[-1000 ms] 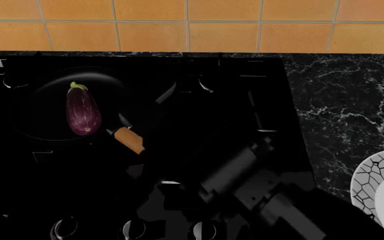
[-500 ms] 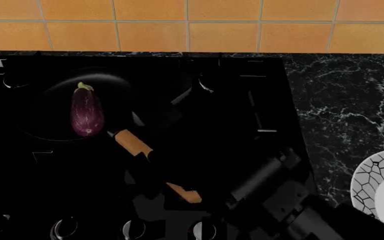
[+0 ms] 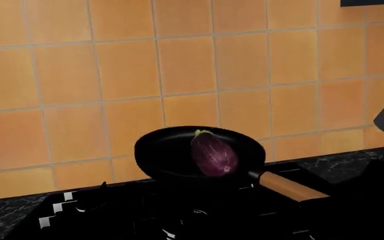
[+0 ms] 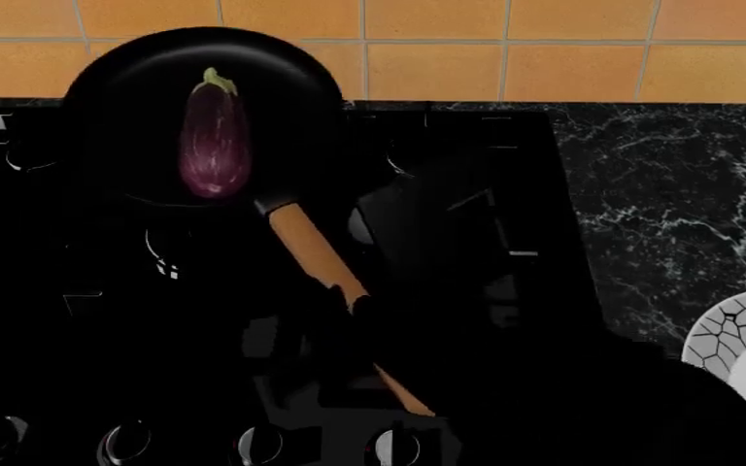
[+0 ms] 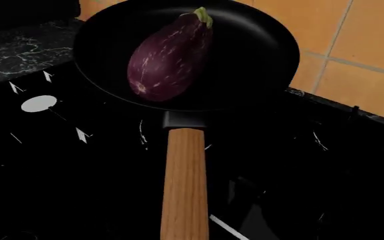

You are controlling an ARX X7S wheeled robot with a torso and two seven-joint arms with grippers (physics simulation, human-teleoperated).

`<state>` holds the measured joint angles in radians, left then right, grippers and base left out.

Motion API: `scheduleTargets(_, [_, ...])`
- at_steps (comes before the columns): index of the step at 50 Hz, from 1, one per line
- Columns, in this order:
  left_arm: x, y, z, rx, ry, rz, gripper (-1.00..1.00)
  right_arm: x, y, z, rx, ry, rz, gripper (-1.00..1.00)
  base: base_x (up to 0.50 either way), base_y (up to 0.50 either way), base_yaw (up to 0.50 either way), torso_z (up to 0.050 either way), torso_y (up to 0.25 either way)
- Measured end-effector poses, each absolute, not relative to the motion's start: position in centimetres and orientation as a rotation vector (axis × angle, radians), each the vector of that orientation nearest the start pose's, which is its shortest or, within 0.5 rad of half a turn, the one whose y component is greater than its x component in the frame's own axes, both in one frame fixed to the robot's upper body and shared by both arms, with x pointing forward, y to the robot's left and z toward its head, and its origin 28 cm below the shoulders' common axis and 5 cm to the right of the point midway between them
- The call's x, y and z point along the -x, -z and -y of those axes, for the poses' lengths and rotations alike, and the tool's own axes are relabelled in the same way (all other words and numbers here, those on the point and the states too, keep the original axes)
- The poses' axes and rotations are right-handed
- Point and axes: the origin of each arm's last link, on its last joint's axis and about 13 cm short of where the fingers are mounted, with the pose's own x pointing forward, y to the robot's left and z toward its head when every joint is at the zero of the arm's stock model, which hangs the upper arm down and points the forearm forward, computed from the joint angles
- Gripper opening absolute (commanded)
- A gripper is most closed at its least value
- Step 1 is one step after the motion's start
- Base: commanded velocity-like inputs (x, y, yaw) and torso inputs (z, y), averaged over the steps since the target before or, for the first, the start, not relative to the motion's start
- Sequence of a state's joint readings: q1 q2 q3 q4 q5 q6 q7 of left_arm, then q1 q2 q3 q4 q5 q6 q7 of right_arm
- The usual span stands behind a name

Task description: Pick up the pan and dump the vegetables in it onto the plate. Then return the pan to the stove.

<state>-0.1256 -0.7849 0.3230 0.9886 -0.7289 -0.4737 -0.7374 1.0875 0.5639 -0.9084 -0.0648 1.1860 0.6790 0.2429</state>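
Note:
The black pan (image 4: 140, 116) is lifted off the stove (image 4: 477, 194) and hangs at the back left, in front of the tiled wall. The purple eggplant (image 4: 215, 136) lies in it. The wooden handle (image 4: 308, 248) runs toward me. My right gripper (image 4: 362, 325) is shut on the handle's middle, dark against the stove. The right wrist view shows the pan (image 5: 245, 60), the eggplant (image 5: 168, 57) and the handle (image 5: 185, 180). The left wrist view shows the pan (image 3: 168, 155) and the eggplant (image 3: 213, 155) from the side. The left gripper's jaws are lost in black. The plate (image 4: 736, 330) sits at the right edge.
A dark marble counter (image 4: 671, 194) lies between the stove and the plate. Orange wall tiles (image 4: 503, 58) stand close behind the pan. Round knobs (image 4: 259, 447) line the stove's front edge.
The pan has risen off the burner and moved up and back toward the wall, with the eggplant still in it. My right gripper has moved onto the handle and holds it.

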Motion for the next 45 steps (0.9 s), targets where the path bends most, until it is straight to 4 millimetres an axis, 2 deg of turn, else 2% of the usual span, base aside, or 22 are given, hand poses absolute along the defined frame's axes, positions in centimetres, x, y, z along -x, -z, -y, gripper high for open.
scheduleTargets(18, [-14.7, -17.0, -21.8, -0.076, 0.14, 0.22, 1.0, -26.7, -18.8, 11.7, 0.001, -0.49, -0.271, -1.0, 0.0, 0.0, 0.0, 0.001, 0.003])
scheduleTargets(32, [-14.8, -16.7, -21.8, -0.074, 0.143, 0.215, 1.0, -23.2, -19.2, 13.9, -0.109, -0.368, -0.204, -1.0, 0.0, 0.0, 0.0, 0.001, 0.003])
scheduleTargets(45, [-14.7, -16.7, -21.8, -0.073, 0.147, 0.215, 1.0, -20.9, -18.7, 15.6, -0.207, -0.261, -0.191, -1.0, 0.0, 0.0, 0.0, 0.001, 0.002])
